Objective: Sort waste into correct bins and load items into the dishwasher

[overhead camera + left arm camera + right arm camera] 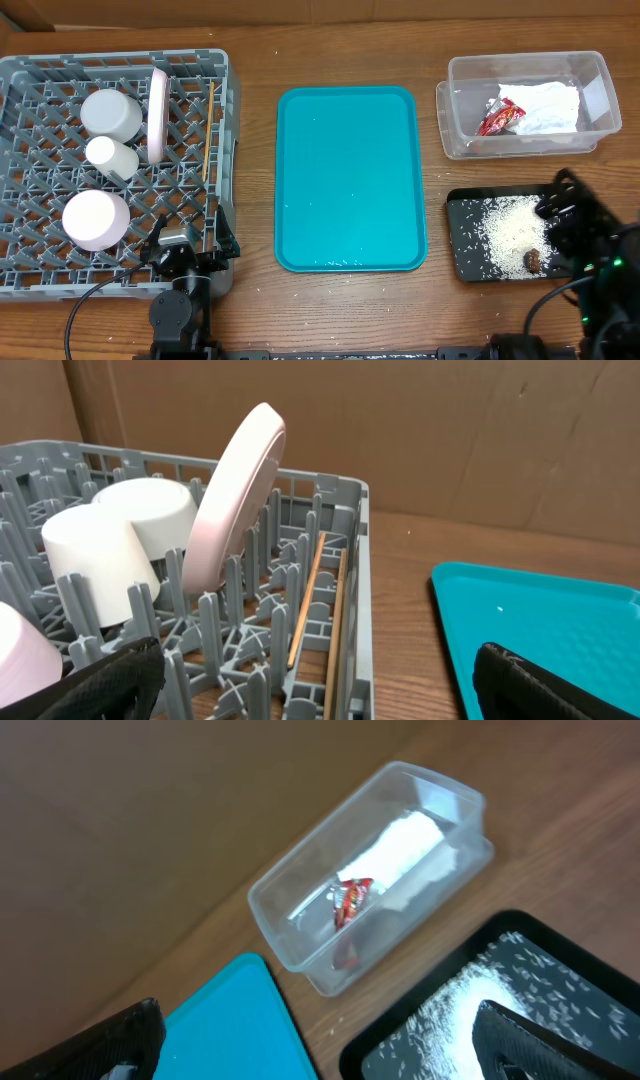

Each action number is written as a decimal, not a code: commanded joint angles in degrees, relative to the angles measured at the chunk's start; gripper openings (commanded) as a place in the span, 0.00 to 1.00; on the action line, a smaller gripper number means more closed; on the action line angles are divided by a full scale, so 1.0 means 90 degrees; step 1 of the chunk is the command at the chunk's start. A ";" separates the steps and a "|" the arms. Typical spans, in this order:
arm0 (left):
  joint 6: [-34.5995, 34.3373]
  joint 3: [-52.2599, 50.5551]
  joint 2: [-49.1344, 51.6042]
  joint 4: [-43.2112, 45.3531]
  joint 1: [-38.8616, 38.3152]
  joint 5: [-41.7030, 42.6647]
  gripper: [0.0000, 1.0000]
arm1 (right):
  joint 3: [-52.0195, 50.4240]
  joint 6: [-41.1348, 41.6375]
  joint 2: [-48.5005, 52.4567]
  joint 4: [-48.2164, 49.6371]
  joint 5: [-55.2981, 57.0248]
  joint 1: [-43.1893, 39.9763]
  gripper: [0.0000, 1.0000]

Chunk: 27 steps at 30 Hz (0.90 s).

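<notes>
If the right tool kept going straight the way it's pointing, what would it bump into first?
Probably the clear tub. It sits dead ahead of the open right tool and holds the red wrapper and white napkin. Depth is hard to judge, so it might meet the table first.

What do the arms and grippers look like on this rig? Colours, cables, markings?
Both arms are black throughout. The left gripper has a small light-grey part behind it. The right gripper is plain black, with small green lights on its arm. Black cables run from both bases. The fingers are matte black. No markings are legible.
</notes>
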 commanded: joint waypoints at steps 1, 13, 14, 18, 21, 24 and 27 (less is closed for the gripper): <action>0.0075 -0.0027 -0.0056 0.0007 -0.0049 0.0032 1.00 | -0.1010 -0.0522 -0.0692 0.0687 -0.0546 0.0044 1.00; 0.0075 -0.0027 -0.0056 0.0007 -0.0049 0.0032 1.00 | -0.3670 -0.0520 -0.3082 0.2832 -0.1914 0.0041 1.00; 0.0075 -0.0027 -0.0056 0.0007 -0.0049 0.0032 1.00 | -0.3708 -0.0517 -0.3096 0.2873 -0.1928 0.0041 1.00; 0.0073 -0.0027 -0.0056 0.0007 -0.0049 0.0032 1.00 | -0.3733 -0.0527 -0.3133 0.3007 -0.1938 0.0041 1.00; 0.0073 -0.0027 -0.0056 0.0007 -0.0049 0.0032 1.00 | -0.3791 -0.0525 -0.3276 0.3004 -0.1972 0.0044 1.00; 0.0073 -0.0027 -0.0056 0.0007 -0.0049 0.0032 1.00 | -0.4002 -0.0527 -0.3534 0.3041 -0.1967 0.0041 1.00; 0.0073 -0.0027 -0.0056 0.0007 -0.0049 0.0032 1.00 | -0.4374 -0.0525 -0.3623 0.3427 -0.2101 0.0041 1.00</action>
